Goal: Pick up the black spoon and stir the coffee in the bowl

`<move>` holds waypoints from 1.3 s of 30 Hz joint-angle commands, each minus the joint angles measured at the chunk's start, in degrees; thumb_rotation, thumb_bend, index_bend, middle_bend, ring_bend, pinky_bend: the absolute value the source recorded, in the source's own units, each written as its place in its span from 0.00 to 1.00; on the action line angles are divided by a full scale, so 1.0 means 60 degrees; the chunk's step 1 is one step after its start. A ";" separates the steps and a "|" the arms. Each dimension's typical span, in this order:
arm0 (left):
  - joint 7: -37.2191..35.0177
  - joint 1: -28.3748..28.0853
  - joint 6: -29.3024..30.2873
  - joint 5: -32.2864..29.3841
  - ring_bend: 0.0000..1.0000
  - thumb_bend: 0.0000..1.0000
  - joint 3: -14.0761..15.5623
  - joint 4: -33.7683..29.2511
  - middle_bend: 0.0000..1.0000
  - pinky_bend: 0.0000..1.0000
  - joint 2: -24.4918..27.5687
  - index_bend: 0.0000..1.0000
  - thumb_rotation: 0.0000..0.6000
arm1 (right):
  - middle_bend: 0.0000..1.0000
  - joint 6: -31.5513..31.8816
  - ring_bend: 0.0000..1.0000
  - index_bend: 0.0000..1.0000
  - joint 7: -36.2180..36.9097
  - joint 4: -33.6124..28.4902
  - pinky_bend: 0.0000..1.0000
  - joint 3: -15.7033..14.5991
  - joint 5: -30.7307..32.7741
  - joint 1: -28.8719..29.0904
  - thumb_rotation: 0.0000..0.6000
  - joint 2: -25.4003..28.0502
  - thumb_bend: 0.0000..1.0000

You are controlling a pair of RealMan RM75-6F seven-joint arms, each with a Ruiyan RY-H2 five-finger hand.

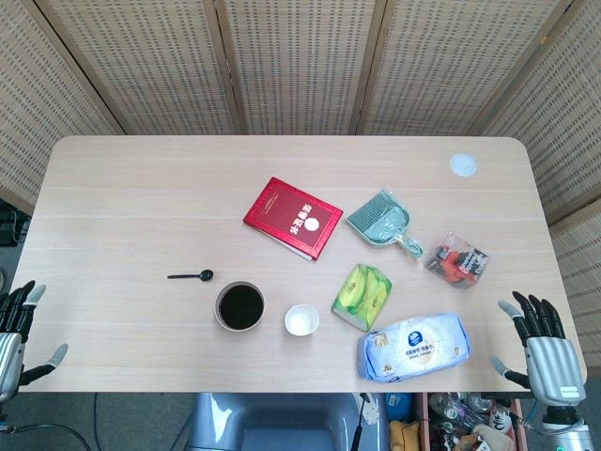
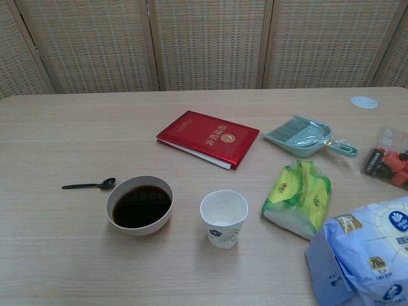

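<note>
The black spoon (image 1: pixel 192 276) is laid flat left of centre, just beside the bowl (image 1: pixel 239 306) of coffee, handle pointing left, so it is judged easiest for the left hand (image 1: pixel 19 324). Both that and the right hand (image 1: pixel 543 343) are held at the lower corners, fingers spread, grasping nothing.

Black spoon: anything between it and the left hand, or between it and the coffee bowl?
Nothing visible. The small black spoon lies on bare wooden table, the left hand off to its left, the white coffee bowl just right of it.

Bright even light, soft shadows (perhaps overhead)
</note>
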 commanded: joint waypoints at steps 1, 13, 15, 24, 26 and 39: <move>0.0032 -0.0017 -0.0010 -0.0005 0.00 0.27 -0.0016 -0.0017 0.00 0.00 0.0005 0.00 1.00 | 0.15 -0.0032 0.01 0.22 0.0006 0.0010 0.07 0.0006 0.0018 0.0012 1.00 -0.0009 0.24; 0.0144 -0.0155 -0.0202 -0.0051 0.00 0.27 -0.0059 0.0009 0.00 0.00 0.0041 0.00 1.00 | 0.15 -0.0074 0.01 0.22 0.0190 0.0191 0.07 0.0001 0.0054 0.0006 1.00 -0.0081 0.24; 0.0152 -0.0217 -0.0249 -0.0027 0.00 0.27 -0.0087 -0.0001 0.00 0.00 0.0045 0.00 1.00 | 0.15 -0.0076 0.01 0.22 0.0207 0.0213 0.07 0.0000 0.0053 0.0005 1.00 -0.0088 0.24; 0.1106 -0.1032 -0.1238 0.0008 0.00 0.27 -0.0335 -0.0169 0.00 0.00 0.0124 0.00 1.00 | 0.15 -0.0108 0.01 0.22 0.0386 0.0376 0.07 -0.0049 0.0194 -0.0100 1.00 -0.0105 0.24; 0.1358 -0.1238 -0.1529 -0.0047 0.00 0.27 -0.0398 -0.0276 0.00 0.00 0.0183 0.00 1.00 | 0.15 -0.0116 0.01 0.22 0.0399 0.0389 0.07 -0.0048 0.0181 -0.0093 1.00 -0.0101 0.24; 0.3286 -0.3418 -0.4359 -0.0880 0.33 0.27 -0.1177 -0.0117 0.29 0.42 -0.0069 0.09 1.00 | 0.15 -0.0244 0.01 0.22 0.0259 0.0213 0.07 -0.0043 0.0071 0.0029 1.00 0.0052 0.24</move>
